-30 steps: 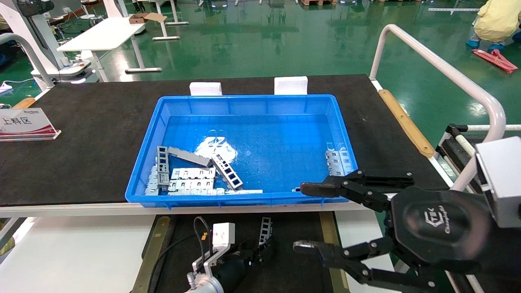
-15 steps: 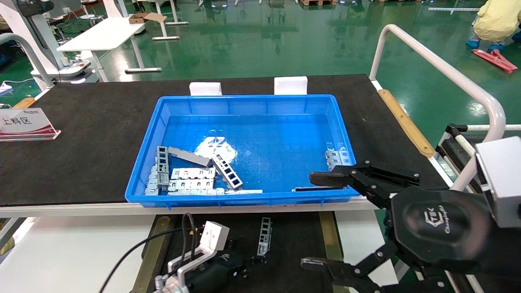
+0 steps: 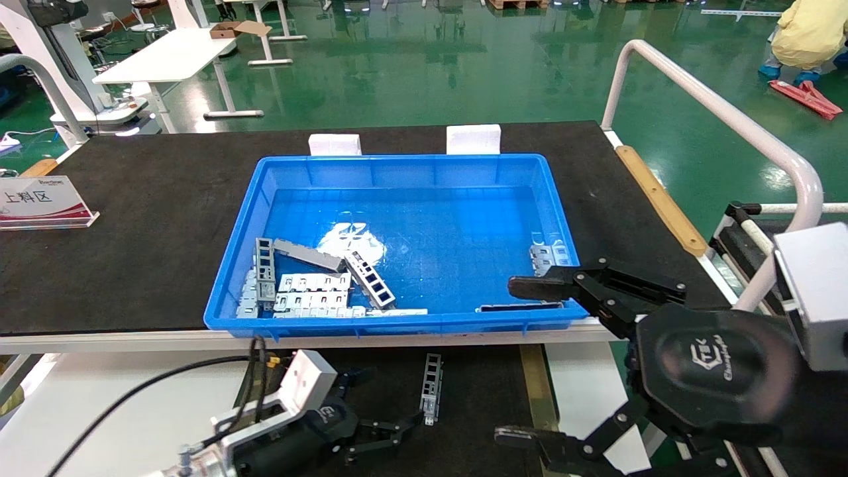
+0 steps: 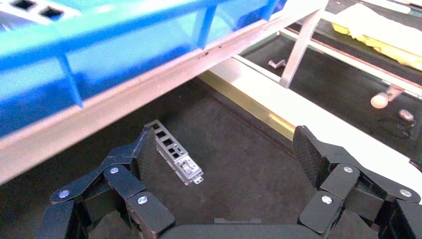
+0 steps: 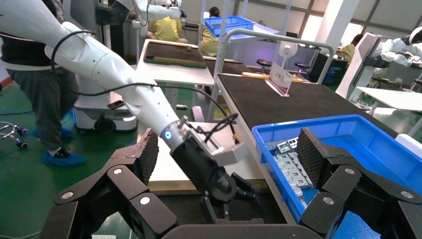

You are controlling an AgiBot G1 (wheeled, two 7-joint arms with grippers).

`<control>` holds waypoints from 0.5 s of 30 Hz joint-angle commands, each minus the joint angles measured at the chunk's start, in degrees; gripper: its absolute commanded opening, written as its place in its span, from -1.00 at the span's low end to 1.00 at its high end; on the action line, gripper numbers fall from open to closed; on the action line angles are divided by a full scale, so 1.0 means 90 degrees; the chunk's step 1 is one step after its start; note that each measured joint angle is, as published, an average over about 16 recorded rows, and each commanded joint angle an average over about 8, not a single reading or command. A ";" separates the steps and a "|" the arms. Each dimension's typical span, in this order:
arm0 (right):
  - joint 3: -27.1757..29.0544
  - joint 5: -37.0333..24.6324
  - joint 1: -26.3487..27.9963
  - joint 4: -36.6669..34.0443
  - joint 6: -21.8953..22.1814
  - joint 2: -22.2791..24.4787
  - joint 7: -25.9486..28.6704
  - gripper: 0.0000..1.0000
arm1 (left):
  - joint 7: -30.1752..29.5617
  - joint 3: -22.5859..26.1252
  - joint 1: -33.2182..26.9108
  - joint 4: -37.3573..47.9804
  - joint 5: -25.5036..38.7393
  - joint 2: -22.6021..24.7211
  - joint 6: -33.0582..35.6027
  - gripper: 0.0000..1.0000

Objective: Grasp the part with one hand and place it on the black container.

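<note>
part (image 3: pixel 431 387) on black container (image 3: pixel 477 397) | left end effector (image 3: pixel 391 434) open | right end effector (image 3: pixel 523 361) open | sign (image 3: pixel 40 199) "上料区"

Floor (image 3: pixel 424 73): glossy green, reflecting overhead light. White tables (image 3: pixel 175 53) stand far left, one with an open cardboard box (image 3: pixel 233 28). Worker in yellow (image 3: pixel 808 33) crouches far right beside a red object (image 3: pixel 805 98). White tubular rail (image 3: pixel 712 106) runs along the right. Desk sign (image 3: pixel 41 201) sits left on the black mat (image 3: pixel 132 218).
</note>
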 commanded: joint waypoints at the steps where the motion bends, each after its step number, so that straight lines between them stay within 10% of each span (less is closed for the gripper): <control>1: 0.0000 0.0000 0.0000 0.0000 0.0000 0.0000 0.0000 1.00 | 0.0070 -0.0075 0.0000 -0.0093 -0.0009 -0.0167 0.0149 1.00; 15: -0.0002 0.0002 0.0001 0.0000 0.0001 0.0001 -0.0001 1.00 | 0.0585 -0.0677 0.0133 -0.0256 -0.0374 -0.0621 0.0873 1.00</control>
